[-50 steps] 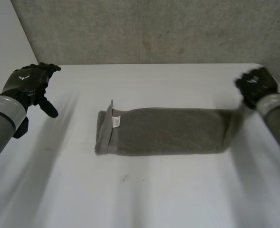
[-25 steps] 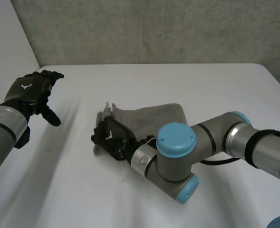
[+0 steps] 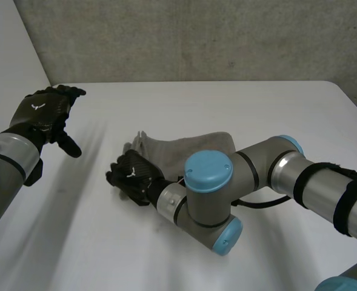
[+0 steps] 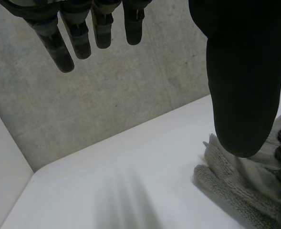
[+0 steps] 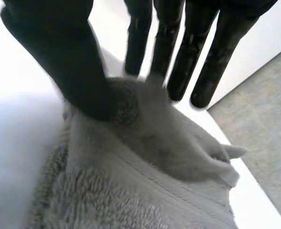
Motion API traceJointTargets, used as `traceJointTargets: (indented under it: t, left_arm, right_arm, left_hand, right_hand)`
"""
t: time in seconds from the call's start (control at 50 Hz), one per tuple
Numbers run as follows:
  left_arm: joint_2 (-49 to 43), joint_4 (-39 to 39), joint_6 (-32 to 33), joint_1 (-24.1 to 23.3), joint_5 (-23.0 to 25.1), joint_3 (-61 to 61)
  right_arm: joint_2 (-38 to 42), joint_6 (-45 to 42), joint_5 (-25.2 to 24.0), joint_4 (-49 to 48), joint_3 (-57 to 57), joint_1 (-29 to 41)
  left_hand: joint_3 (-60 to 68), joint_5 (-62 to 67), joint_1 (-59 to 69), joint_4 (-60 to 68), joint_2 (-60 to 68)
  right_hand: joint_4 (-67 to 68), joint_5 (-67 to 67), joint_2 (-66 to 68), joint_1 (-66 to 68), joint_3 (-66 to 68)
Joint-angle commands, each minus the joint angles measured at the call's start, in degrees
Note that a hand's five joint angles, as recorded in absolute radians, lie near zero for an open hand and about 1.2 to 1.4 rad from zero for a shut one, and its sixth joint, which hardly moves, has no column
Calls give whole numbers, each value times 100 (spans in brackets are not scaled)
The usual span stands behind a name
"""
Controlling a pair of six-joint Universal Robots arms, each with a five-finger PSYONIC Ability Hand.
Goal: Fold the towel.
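Towel (image 3: 193, 147), grey, lies doubled over itself near the middle of the white desk (image 3: 275, 103), with its bunched end toward eight o'clock. We note the right hand (image 3: 131, 176) at that eight o'clock end, its arm reaching across the cloth from four o'clock. In the right wrist view its thumb (image 5: 73, 62) presses into a raised fold of cloth. Its straight fingers (image 5: 171, 52) stand on the fold's far side, so we read the towel as pinched between them. The left hand (image 3: 43, 111) hangs above bare desk at about ten o'clock from the towel, well apart from it and touching nothing. Its fingers (image 4: 83, 33) are straight and spread, thumb out: released. In the left wrist view the towel's ragged end lies just past that thumb.
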Motion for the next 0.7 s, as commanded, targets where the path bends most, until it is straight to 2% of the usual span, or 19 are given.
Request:
traceJointTargets:
  t: [0.02, 0.04, 0.06, 0.1, 0.16, 0.2, 0.22, 0.26, 0.32, 0.36, 0.46, 0.54, 0.58, 0.6, 0.64, 0.66, 0.7]
  left_arm:
    - [-72, 160, -16, -198, -7, 120]
    - [-151, 256, -7, -294, -24, 173]
    - [-152, 257, -7, -295, -24, 174]
    - [-327, 415, 11, -540, -68, 305]
    - [-415, 442, 2, -664, -86, 393]
    - [-608, 425, -16, -961, -94, 577]
    - [-609, 424, -16, -963, -94, 578]
    - [-950, 416, -16, -1339, -103, 805]
    - [-1163, 407, -24, -1534, -103, 956]
    - [-1617, 398, -33, -1814, -173, 1227]
    - [-2373, 381, -7, -1991, -462, 1622]
    - [-2868, 363, 28, -2035, -718, 1896]
    - [-3192, 337, 81, -2044, -955, 2089]
    - [-3193, 337, 81, -2044, -956, 2090]
    - [-3342, 336, 195, -2027, -1174, 2142]
    - [-3342, 337, 195, -2026, -1175, 2142]
    - [-3351, 345, 266, -2026, -1255, 2134]
  right_arm:
    - [-831, 282, 235, 188, 310, -83]
    - [-1174, 544, 367, 188, 564, -275]
    - [-1177, 547, 368, 188, 567, -277]
    - [-1824, 1246, 578, 188, 1127, -793]
    - [-2109, 1566, 641, 179, 1411, -989]
    - [-2502, 2013, 632, 214, 1892, -1330]
    - [-2504, 2015, 632, 215, 1894, -1332]
    - [-2732, 2067, 658, 276, 2366, -1725]
    - [-2811, 2059, 658, 425, 2727, -2025]
    - [-2820, 2059, 658, 478, 2868, -2113]
    - [-2724, 1997, 667, 470, 3246, -2245]
    - [-2601, 1804, 667, 382, 3450, -2290]
    - [-2435, 1471, 737, 216, 3528, -2298]
    - [-2434, 1470, 737, 215, 3529, -2298]
    - [-2276, 1102, 1017, 5, 3555, -2298]
    - [-2276, 1101, 1019, 4, 3555, -2298]
    - [-2135, 751, 1438, -49, 3599, -2307]
  left_hand:
    - [117, -17, 88, 122, 132]
    - [151, 16, 122, 155, 165]
    - [151, 16, 122, 156, 165]
    - [218, 83, 189, 223, 232]
    - [235, 101, 206, 240, 249]
    - [235, 101, 206, 240, 250]
    - [235, 101, 206, 240, 250]
    - [252, 117, 223, 257, 266]
    - [252, 117, 223, 257, 266]
    - [235, 101, 206, 240, 250]
    - [235, 101, 206, 240, 250]
    - [235, 101, 206, 240, 250]
    - [235, 101, 206, 240, 250]
    - [235, 101, 206, 240, 250]
    - [219, 84, 189, 223, 233]
    - [218, 84, 189, 223, 233]
    - [218, 84, 189, 223, 233]
  right_hand:
    - [-3416, -3490, -3381, -2488, -3436]
    - [-3416, -3490, -3381, -2488, -3436]
    - [-3416, -3490, -3381, -2488, -3436]
    - [-3416, -3490, -3381, -2488, -3436]
    - [-3416, -3490, -3381, -2488, -3436]
    - [-3416, -3490, -3381, -2488, -3436]
    - [-3416, -3490, -3381, -2488, -3436]
    - [-3416, -3490, -3381, -2488, -3436]
    - [-3416, -3490, -3381, -2488, -3436]
    - [-3416, -3490, -3381, -2488, -3436]
    - [-3416, -3490, -3381, -2488, -3436]
    - [-2751, -2826, -2717, -1824, -2772]
    - [-861, -936, -827, 66, -882]
    - [-851, -925, -816, 77, -871]
    - [607, 533, 641, 1534, 586]
    - [613, 538, 647, 1540, 592]
    - [1968, 1894, 2003, 2896, 1948]
